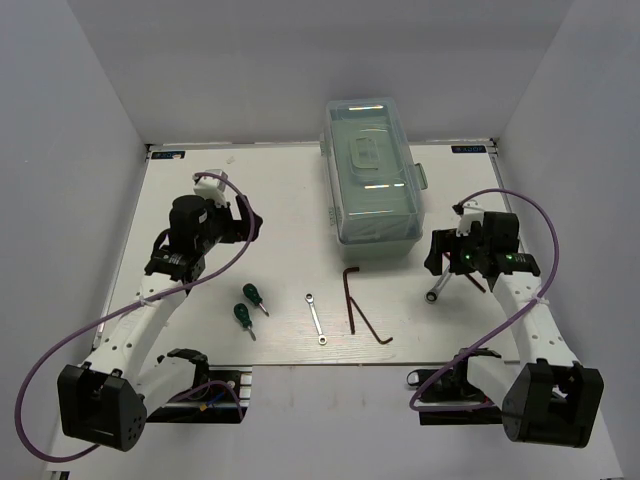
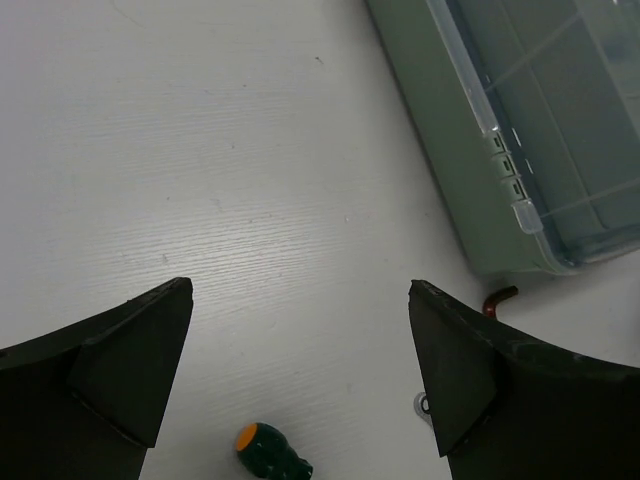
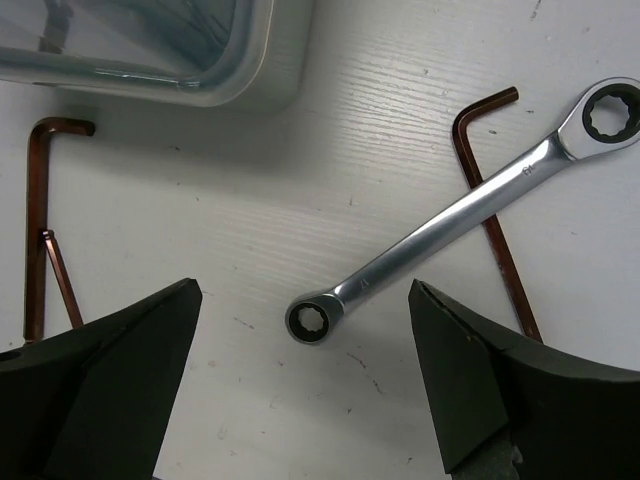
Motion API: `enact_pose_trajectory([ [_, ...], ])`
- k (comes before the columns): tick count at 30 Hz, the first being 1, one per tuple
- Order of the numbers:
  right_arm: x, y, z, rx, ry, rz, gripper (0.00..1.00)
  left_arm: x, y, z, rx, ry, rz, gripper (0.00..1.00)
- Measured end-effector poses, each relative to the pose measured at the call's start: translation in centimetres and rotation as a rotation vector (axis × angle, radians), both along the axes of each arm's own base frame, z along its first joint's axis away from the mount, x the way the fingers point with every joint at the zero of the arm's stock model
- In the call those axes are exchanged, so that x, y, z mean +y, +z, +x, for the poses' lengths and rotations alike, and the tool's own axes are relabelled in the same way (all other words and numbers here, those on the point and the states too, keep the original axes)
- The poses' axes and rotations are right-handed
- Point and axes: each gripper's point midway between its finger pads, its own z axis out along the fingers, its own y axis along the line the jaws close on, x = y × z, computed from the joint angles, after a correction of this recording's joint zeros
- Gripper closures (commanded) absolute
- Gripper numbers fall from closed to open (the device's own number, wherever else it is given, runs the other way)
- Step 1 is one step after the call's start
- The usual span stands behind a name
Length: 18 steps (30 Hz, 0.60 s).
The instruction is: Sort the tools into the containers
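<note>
The mint-green toolbox point(image 1: 372, 170) stands at the back centre with its translucent lid shut. Two green-handled screwdrivers point(image 1: 253, 296) point(image 1: 243, 317), a small silver wrench point(image 1: 316, 317) and two dark hex keys point(image 1: 352, 295) point(image 1: 371, 322) lie in front of it. My left gripper point(image 1: 252, 226) is open and empty, left of the box; one screwdriver handle point(image 2: 270, 450) shows below its open jaws point(image 2: 300, 370). My right gripper point(image 1: 437, 262) is open above the longer wrench point(image 3: 450, 220), which lies across another hex key point(image 3: 492, 215). The wrench's lower ring end sits between the open jaws point(image 3: 305, 385).
The toolbox's front corner point(image 3: 150, 50) is close ahead-left of my right gripper, and its hinged side point(image 2: 470, 150) is to the right of my left gripper. White walls enclose the table at the back and sides. Purple cables loop beside both arms.
</note>
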Motion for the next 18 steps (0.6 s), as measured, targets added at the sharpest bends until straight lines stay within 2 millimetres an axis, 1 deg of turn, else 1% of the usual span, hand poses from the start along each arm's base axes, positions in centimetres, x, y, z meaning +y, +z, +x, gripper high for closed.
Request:
enact_pose_trajectory([
  [4, -0.2, 0.0, 0.1, -0.003, -0.003, 0.002, 0.1, -1.0, 0.3, -0.3, -0.007, -0.055, -0.024, 0.0],
  [9, -0.1, 0.2, -0.1, -0.015, 0.024, 0.015, 0.1, -1.9, 0.8, -0.5, -0.021, -0.108, -0.049, 0.0],
  [12, 0.1, 0.6, -0.2, -0.033, 0.046, 0.026, 0.1, -2.3, 0.8, -0.5, -0.02, -0.129, -0.056, 0.0],
  [13, 0.2, 0.7, -0.2, -0.04, 0.057, 0.026, 0.36, -2.4, 0.8, -0.5, -0.019, -0.134, -0.058, 0.08],
  [14, 0.3, 0.8, -0.2, -0.052, 0.08, 0.02, 0.59, -2.5, 0.7, -0.5, -0.015, -0.139, -0.062, 0.2],
  [15, 0.4, 0.9, -0.3, -0.062, 0.104, 0.016, 0.93, -2.7, 0.7, -0.5, -0.013, -0.146, -0.067, 0.4],
  [16, 0.6, 0.9, -0.4, -0.063, 0.124, 0.019, 1.0, -2.8, 0.6, -0.5, -0.01, -0.151, -0.074, 0.69],
  [17, 0.8, 0.9, -0.7, -0.056, 0.138, 0.026, 1.0, -2.9, 0.6, -0.5, -0.009, -0.154, -0.078, 1.0],
  [18, 1.0, 1.1, -1.0, -0.049, 0.152, 0.031, 1.0, -3.0, 0.5, -0.4, -0.009, -0.163, -0.077, 1.0],
])
